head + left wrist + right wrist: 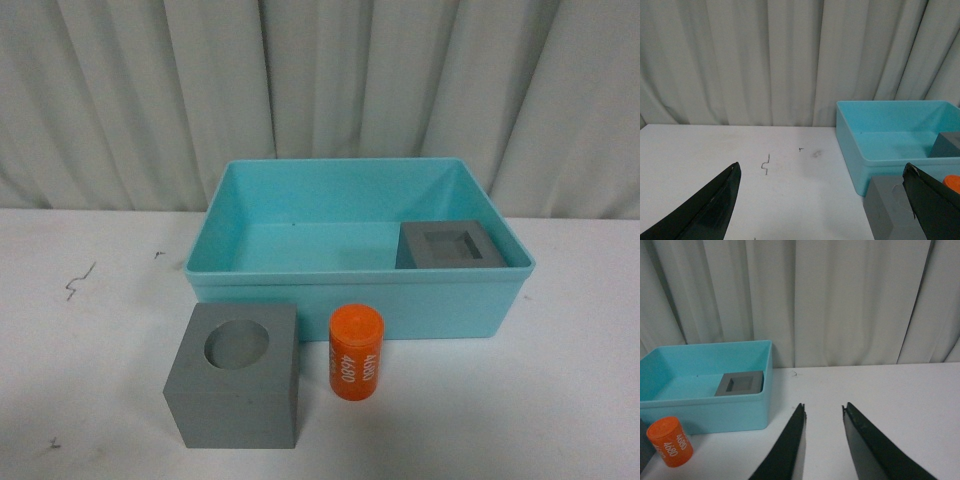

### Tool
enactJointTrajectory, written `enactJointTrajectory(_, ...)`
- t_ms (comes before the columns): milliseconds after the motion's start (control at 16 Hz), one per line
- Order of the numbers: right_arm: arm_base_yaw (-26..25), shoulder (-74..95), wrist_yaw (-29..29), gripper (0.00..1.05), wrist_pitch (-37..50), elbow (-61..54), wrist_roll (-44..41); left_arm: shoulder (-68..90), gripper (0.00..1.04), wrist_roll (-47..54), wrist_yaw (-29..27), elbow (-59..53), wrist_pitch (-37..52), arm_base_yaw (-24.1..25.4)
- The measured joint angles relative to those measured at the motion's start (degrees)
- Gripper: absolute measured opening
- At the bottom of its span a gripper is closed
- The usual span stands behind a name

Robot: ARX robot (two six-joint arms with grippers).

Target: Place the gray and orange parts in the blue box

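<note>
While neither arm shows in the front view, both wrist views show the pincers. The left gripper (821, 170) is spread wide and empty. The right gripper (823, 409) has its jaws apart by a narrower gap, nothing between them, hanging over bare table (900, 400).

Nearest: the round-recess gray cube (238, 375), on the table outside the bin, just in front of its near wall. It is matte with flat sides and looks stiff; weight can't be told. It's wide, so I'd judge it needs near-full jaw opening across two opposite flat faces, not the recess lip.

Just beside it to the right, not touching, is the orange cylinder (357, 354), upright, "4680" printed on its side. It's small, smooth and probably light, and could tip or roll if nudged. Best pinched across its middle, with the jaws coming down from above.

Behind both: the blue box (360, 290), open-topped and rigid-looking. The square-recess gray cube (449, 246) already sits inside, at the near right corner. So one part is in and two are left to go.

Hard to see: that cube's lower half is hidden by the box wall in the front view. The left wrist view cuts off the round-recess cube behind a finger and shows only a sliver of orange. Recess depths are unclear. A few small dark marks (78, 282) on the table are unidentifiable. Farthest back is the pale curtain (120, 100).
</note>
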Motion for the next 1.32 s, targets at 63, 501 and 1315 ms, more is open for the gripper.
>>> enactJointTrajectory(63,0.0,0.0,0.0,0.38,0.0,0.0,0.0,0.0,0.98,0.0,0.0,0.0,0.0,0.0)
enactJointTrajectory(501,0.0,0.0,-0.1,0.93,0.0,0.0,0.0,14.2,0.98,-9.8,9.1,11.4,-19.6,-3.9)
enactJointTrajectory(1315,0.0,0.0,0.0,0.98,0.0,0.0,0.0,89.9,0.98,-12.3,7.1,36.1,15.1,-19.6)
